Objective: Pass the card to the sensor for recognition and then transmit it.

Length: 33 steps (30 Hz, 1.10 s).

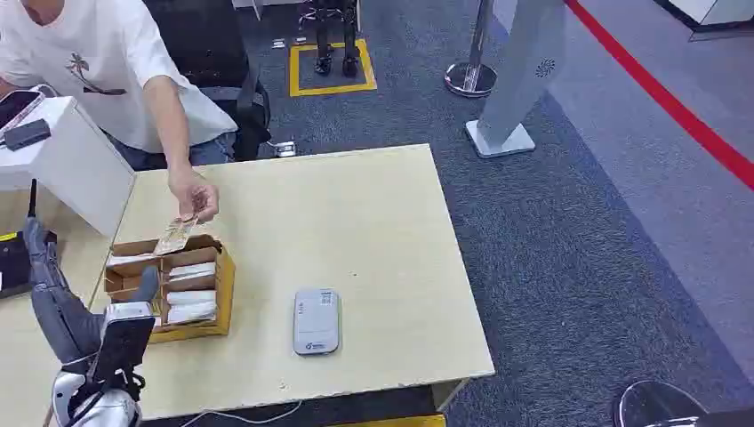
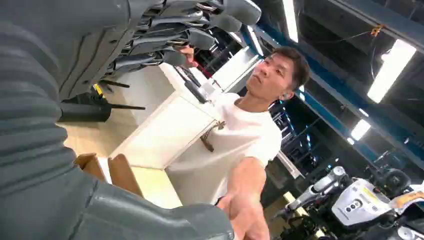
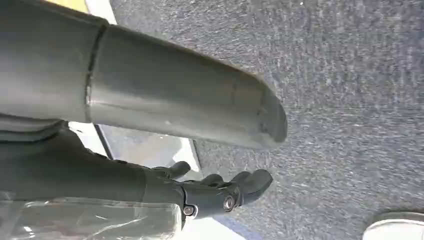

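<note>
Left hand (image 1: 40, 267) of mine hovers with fingers spread and nothing in it, raised just beside the open brown cardboard box (image 1: 222, 277) of white cards on the pale wooden table (image 1: 373, 222). At the box's far rim a person in a white T-shirt (image 1: 98, 62) pinches a card in a clear sleeve (image 1: 173, 237). Nearer me, well apart from the box, lies the flat grey rounded card sensor (image 1: 316, 320). My right hand (image 3: 220, 192) hangs over grey carpet (image 3: 350, 100), fingers loosely apart, holding nothing.
</note>
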{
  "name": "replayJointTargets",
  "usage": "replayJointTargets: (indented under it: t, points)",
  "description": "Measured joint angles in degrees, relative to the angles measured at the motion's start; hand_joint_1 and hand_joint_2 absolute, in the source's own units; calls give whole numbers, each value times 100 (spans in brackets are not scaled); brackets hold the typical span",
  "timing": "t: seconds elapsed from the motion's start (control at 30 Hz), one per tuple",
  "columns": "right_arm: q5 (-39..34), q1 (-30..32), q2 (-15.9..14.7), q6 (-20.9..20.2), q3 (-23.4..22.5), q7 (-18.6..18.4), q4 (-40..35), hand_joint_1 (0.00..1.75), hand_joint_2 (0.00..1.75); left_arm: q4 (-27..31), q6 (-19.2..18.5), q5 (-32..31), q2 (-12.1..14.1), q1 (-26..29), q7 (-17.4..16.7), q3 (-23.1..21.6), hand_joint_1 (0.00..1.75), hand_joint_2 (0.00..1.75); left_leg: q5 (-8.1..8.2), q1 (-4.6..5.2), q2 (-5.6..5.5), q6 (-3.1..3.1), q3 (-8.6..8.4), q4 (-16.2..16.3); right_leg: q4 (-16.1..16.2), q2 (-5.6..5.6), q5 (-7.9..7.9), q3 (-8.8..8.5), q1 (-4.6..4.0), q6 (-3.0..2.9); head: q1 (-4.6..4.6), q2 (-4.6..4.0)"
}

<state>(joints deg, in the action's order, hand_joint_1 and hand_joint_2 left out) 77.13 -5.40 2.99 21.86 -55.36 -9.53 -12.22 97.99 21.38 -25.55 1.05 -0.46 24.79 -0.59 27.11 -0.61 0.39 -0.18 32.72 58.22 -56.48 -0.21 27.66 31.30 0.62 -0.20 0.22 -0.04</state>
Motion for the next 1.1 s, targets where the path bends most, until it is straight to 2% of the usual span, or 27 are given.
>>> replayJointTargets:
  t: [0.4, 0.43, 0.5, 0.57, 0.6, 0.7, 0.93, 1.0, 1.03, 1.07, 1.1]
  points:
    - [243, -30, 4, -52, 15, -63, -2, 0, 0, -48, -2, -175, -42, -65, -20, 0, 0, 175, 0, 0, 0, 0, 0, 0, 0, 0, 0, 1, 0, 0, -2, 0]
    - [240, -24, 4, -48, 15, -68, -2, 0, 0, -48, -23, -348, -37, -67, -221, 0, 0, 175, 0, 0, 0, 0, 0, 0, 0, 0, 0, 2, 0, 0, 0, 0]
    - [234, -6, 4, -50, 15, -72, -2, 0, 0, -101, -267, -827, 22, -117, -966, 0, 0, 175, 0, 0, 0, 0, 0, 0, 1, -1, 0, 3, 0, 0, 0, 0]
    - [273, 7, 4, -96, 17, -83, 0, 0, 0, -436, -529, -1374, 153, -332, -1715, 0, 0, 175, -1, -1, -1, -1, 0, 0, 0, -1, -1, 2, 0, -1, 0, 0]
    - [288, 4, 4, -96, 17, -112, 0, 0, 0, -650, -592, -1540, 228, -431, -1912, 0, 0, 175, -6, -3, 0, -7, 1, 0, -1, 0, -3, 2, -1, -3, -2, 0]
    - [312, 8, 4, -103, 20, -151, -2, 0, 0, -1107, -649, -2029, 413, -725, -2166, 0, 0, 175, -11, -4, 2, -7, 0, 0, -3, 3, -5, 3, -3, -5, 0, 0]
    - [334, -26, 7, -190, 22, -162, 0, 0, 0, -1703, -1544, -2890, 984, -1366, -2781, -90, 0, 175, -11, -4, 2, -8, 1, 0, -3, 4, -5, 5, -4, -5, 0, 0]
    - [328, -29, 11, -212, 22, -105, 0, 0, 0, -1769, -1624, -3039, 1089, -1471, -2835, -122, 0, 175, -11, -6, 2, -8, 1, 0, -4, 5, -5, 6, -5, -5, -2, 0]
    - [326, -34, 22, -229, 22, -61, -2, 0, 0, -1823, -1721, -3165, 1196, -1594, -2888, -162, 12, 175, -12, -7, 3, -9, 2, 0, -4, 5, -6, 7, -7, -6, -2, 0]
    - [321, -53, 46, -232, 22, -70, -2, 0, 0, -1864, -1872, -3239, 1312, -1734, -2942, -212, 54, 175, -12, -7, 3, -10, 3, 0, -4, 5, -6, 7, -8, -6, 0, -2]
    - [323, -78, 63, -229, 24, -101, -2, 0, 0, -1888, -1991, -3276, 1401, -1866, -2985, -249, 75, 175, -13, -7, 3, -10, 3, 0, -5, 5, -7, 7, -9, -7, 0, -2]
